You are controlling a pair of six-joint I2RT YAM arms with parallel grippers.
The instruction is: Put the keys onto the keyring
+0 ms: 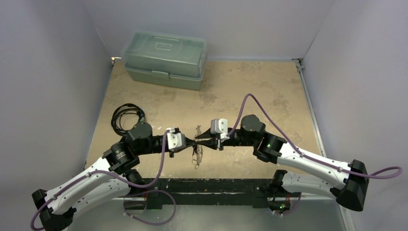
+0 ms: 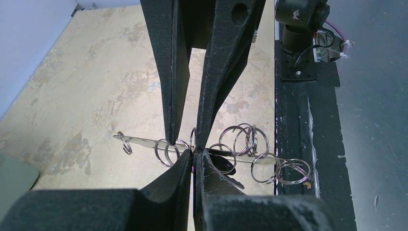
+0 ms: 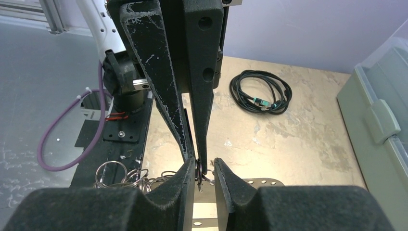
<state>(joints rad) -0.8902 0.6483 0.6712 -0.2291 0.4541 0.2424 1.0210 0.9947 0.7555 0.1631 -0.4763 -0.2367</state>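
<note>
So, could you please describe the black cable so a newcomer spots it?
Find the green plastic box at the table's far left. Nearer the arms, by the left edge, lies the black cable: a loose coil with a teal plug, unlike the arms' purple cables.

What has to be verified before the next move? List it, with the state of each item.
1. Left gripper jaws shut on a small ring: ok.
2. Right gripper jaws open, one finger on each side of that ring: ok.
3. Keyring under the jaws, in both wrist views: ok.
4. Keyring lifted or resting on the table: lifted.
5. A key held or lined up with the ring: cannot tell, none plainly seen.
6. Black cable and green box apart from both arms: ok.
</note>
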